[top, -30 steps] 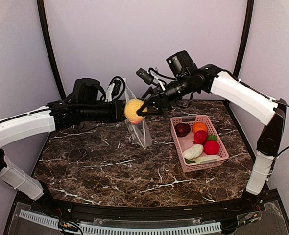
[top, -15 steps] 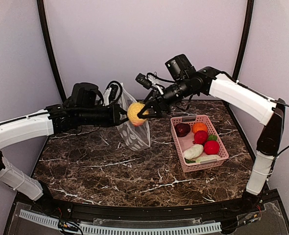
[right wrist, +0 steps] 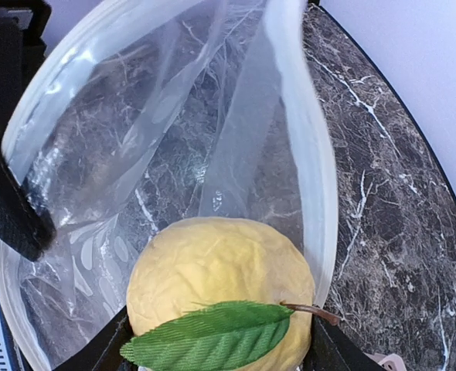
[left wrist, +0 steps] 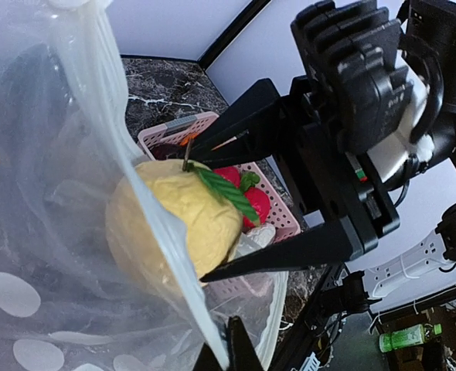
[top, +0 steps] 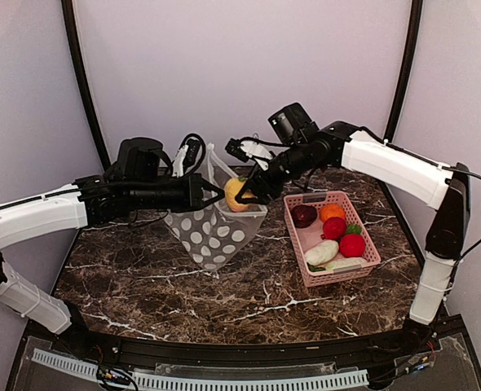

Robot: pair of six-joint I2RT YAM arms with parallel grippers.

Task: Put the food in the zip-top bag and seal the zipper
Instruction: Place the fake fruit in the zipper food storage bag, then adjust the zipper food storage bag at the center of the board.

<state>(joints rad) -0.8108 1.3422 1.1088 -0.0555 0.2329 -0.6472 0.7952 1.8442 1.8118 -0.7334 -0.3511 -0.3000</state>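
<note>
Midway through loading, the right hand clamps a yellow toy fruit with a green leaf inside the mouth of the clear dotted zip-top bag. The left hand, pinched shut on the rim, hangs the bag above the table near its far edge. More toy food waits in the pink plastic basket by the right edge. The likely next move is to release the fruit low enough to drop clear of the unsealed press-seal zipper.

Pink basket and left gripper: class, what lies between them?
In the top view: the open dotted bag, and the yellow fruit the right gripper holds at its mouth.
</note>
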